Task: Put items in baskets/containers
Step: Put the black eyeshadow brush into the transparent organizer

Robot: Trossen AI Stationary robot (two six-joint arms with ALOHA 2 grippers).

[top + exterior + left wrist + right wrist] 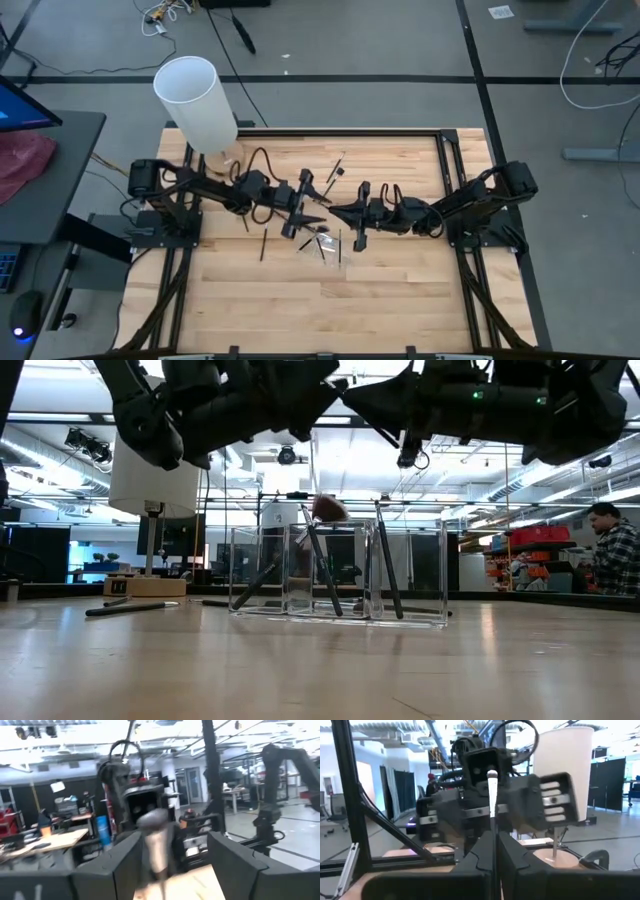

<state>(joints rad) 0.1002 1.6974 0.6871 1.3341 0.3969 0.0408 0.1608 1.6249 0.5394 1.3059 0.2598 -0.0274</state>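
Note:
A low clear holder (pixel 340 575) stands mid-table with several thin black brushes (pixel 320 565) leaning inside it; it also shows in the high view (pixel 328 246). Loose brushes lie on the wood (pixel 263 243) (pixel 335 168) (pixel 130 607). Both grippers hover above the holder, facing each other. My left gripper (pixel 175 865) (pixel 312 205) is open; a blurred grey shape (pixel 157 840) shows in its gap, touching neither finger. My right gripper (pixel 495 852) (pixel 340 212) is shut on a thin brush with a pale tip (pixel 491 774). My right gripper pinches the thin brush's stick (pixel 493 827) between its two fingers, which come about level from the table's right. The brush stands up past the fingertips with its pale tip on top, lifted clear of the table and the holder.
A tall white cylinder (pixel 197 100) on a round wooden base (pixel 145 587) stands at the table's far left corner. Black frame rails (pixel 450 180) run along the table's sides. A person (pixel 612 550) stands in the room beyond the table, to the right.

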